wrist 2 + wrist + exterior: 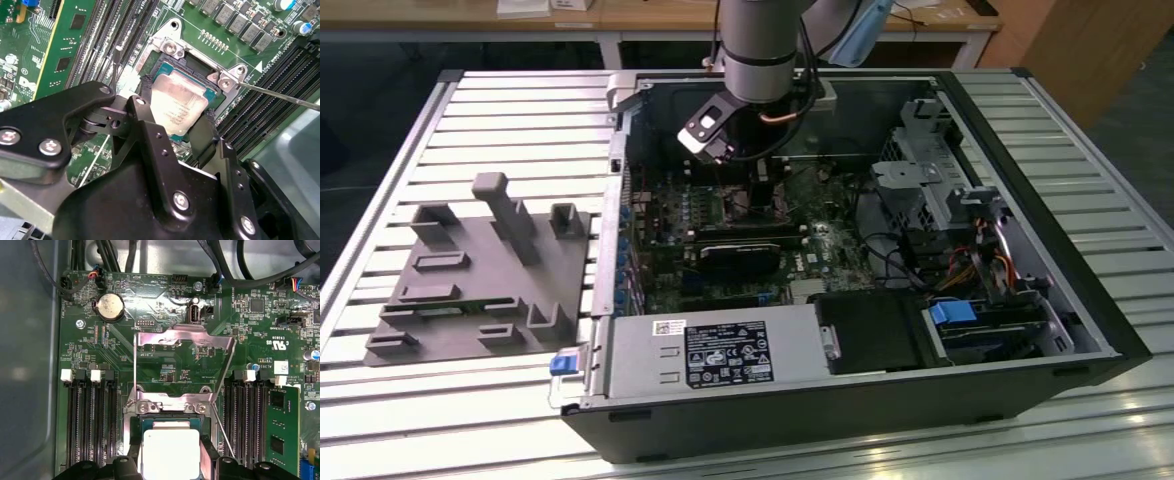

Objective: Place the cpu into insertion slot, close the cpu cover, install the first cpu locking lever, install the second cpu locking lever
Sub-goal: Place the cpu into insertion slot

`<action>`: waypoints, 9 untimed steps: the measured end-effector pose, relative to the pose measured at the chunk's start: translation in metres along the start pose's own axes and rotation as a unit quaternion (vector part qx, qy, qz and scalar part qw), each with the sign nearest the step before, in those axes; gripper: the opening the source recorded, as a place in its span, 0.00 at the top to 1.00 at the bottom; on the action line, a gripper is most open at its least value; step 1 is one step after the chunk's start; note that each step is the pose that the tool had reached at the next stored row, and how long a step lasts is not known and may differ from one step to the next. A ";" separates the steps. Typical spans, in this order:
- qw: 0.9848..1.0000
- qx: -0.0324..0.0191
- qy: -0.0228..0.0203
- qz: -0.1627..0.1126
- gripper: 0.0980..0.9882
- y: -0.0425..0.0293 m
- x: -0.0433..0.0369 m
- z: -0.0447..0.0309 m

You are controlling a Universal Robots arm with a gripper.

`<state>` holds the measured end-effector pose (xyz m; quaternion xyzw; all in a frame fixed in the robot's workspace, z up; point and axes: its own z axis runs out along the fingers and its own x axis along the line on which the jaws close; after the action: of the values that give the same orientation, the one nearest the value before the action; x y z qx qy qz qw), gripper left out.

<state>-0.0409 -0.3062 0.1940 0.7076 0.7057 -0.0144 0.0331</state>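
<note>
The pincer [175, 117] clamps the cpu [177, 105], lowered into the insertion slot [196, 62] but unreleased; beyond the pincer, the cpu cover [185, 336] lies open; both locking levers [280, 95] look unlatched.

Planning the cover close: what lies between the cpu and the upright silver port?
In the first wrist view, the open cpu cover lies between the cpu and the silver port.

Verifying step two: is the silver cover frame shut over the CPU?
No: the first wrist view shows the silver metal cover frame flipped back off the grey square cpu.
</note>
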 end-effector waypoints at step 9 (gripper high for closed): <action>1.000 0.000 0.000 0.000 0.51 0.0000 0.0001 0.0013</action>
<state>-0.0409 -0.3062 0.1927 0.7075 0.7058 -0.0144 0.0331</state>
